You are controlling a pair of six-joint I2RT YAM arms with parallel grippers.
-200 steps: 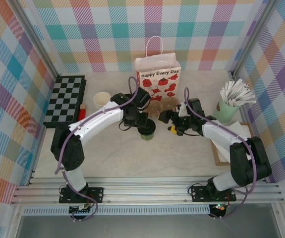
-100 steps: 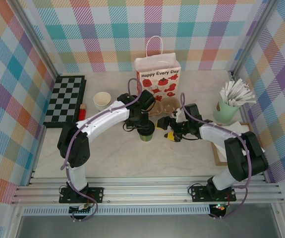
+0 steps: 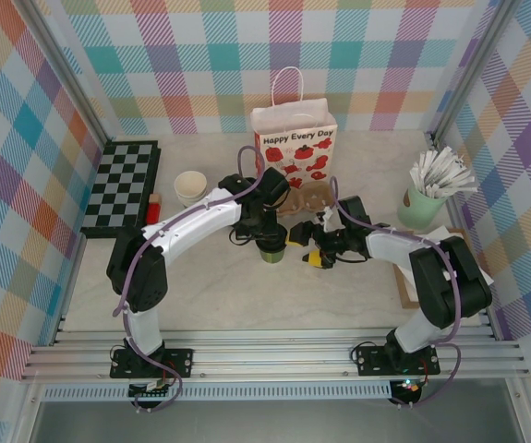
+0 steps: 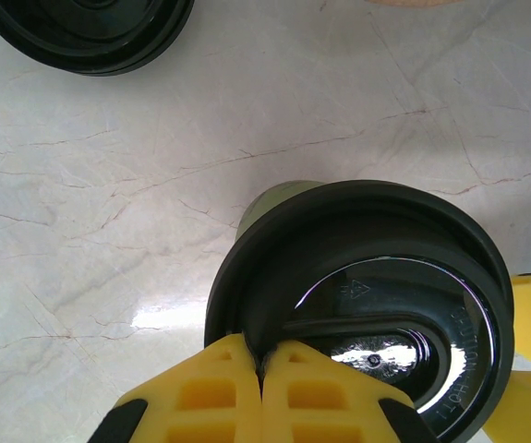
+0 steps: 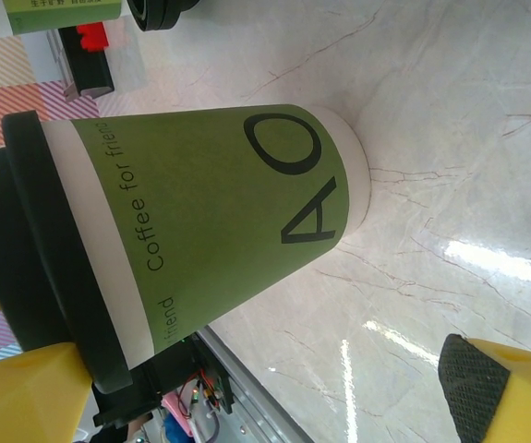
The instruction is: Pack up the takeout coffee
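The takeout coffee (image 3: pixel 272 250), a cream cup with a green band and black lid, stands upright on the marble table in front of the bag. My left gripper (image 3: pixel 266 234) reaches down from above and is shut on the lid's rim (image 4: pixel 247 314), its yellow fingertips (image 4: pixel 219 378) pinching the near edge. My right gripper (image 3: pixel 303 246) is open just right of the cup above the table. In the right wrist view the cup's side (image 5: pixel 219 194) sits in front of its spread fingers (image 5: pixel 500 388), not touching them.
The paper bag (image 3: pixel 294 138) with red prints stands upright behind the cup, a cardboard cup carrier (image 3: pixel 307 197) at its foot. A lidless cup stack (image 3: pixel 190 187) and a checkerboard (image 3: pixel 124 185) are at left. A mint cup of sticks (image 3: pixel 426 205) and a wooden board (image 3: pixel 411 279) are at right.
My right gripper has slid left, still open, until its fingers are just right of the cup. The left gripper has kept its pinch on the lid, and the cup has shifted only slightly.
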